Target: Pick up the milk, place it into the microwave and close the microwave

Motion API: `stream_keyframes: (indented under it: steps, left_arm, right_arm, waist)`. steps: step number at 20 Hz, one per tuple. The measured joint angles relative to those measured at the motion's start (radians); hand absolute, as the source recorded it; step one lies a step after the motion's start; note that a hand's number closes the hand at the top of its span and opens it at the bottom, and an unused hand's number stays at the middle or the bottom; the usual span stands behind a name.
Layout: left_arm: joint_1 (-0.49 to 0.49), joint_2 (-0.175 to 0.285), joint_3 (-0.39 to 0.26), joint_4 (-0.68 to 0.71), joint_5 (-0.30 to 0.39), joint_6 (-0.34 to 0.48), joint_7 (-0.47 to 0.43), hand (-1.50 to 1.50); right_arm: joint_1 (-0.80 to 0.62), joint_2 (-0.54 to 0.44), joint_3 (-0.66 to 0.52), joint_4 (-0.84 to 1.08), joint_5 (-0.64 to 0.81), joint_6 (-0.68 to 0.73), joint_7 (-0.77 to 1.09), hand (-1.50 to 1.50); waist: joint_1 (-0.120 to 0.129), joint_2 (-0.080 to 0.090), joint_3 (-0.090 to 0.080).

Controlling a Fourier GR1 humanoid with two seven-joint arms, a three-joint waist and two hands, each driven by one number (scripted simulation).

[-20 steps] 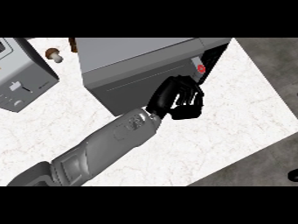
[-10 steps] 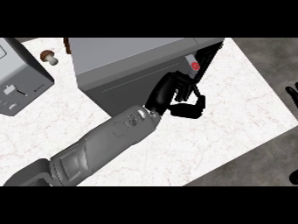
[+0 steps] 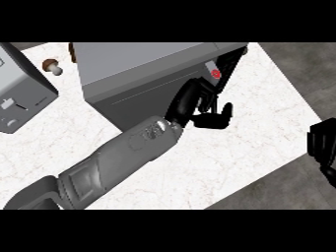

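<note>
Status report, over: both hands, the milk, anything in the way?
Left hand open against microwave front. Right hand at right edge, off the counter. Milk not in sight. Nothing seen in the way.

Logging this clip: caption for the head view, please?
Left robot hand at the grey microwave's front on the counter, toaster to the left.

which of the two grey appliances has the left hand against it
The microwave, the bigger grey box in the middle with the red button: the left hand lies against its front. The toaster sits apart at the left edge.
</note>
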Motion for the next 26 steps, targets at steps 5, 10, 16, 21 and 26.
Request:
stream_keyframes:
  steps: [5, 10, 16, 21, 26]
  left_arm:
    - [0.009, 0.012, -0.005, -0.004, 0.019, 0.023, -0.014, 1.50]
    - [0.014, 0.018, -0.010, -0.007, 0.034, 0.047, -0.029, 1.50]
    - [0.023, 0.026, -0.014, -0.010, 0.048, 0.074, -0.048, 1.50]
    - [0.028, 0.031, -0.017, -0.012, 0.057, 0.093, -0.063, 1.50]
    - [0.027, 0.004, 0.000, -0.007, 0.083, 0.128, -0.056, 1.50]
  right_arm:
    - [-0.010, -0.013, 0.037, -0.065, -0.005, 0.015, 0.027, 1.50]
    - [-0.013, -0.015, 0.065, -0.115, -0.014, 0.020, 0.047, 1.50]
    - [-0.009, -0.016, 0.091, -0.169, -0.024, 0.023, 0.064, 1.50]
    - [-0.005, -0.016, 0.105, -0.209, -0.033, 0.023, 0.074, 1.50]
    - [0.016, -0.036, 0.143, -0.237, -0.031, 0.045, 0.106, 1.50]
  waist:
    - [-0.017, -0.005, 0.001]
    - [-0.029, -0.006, 0.001]
    - [-0.043, -0.009, 0.001]
    - [-0.053, -0.010, 0.001]
    - [-0.041, -0.007, 0.000]
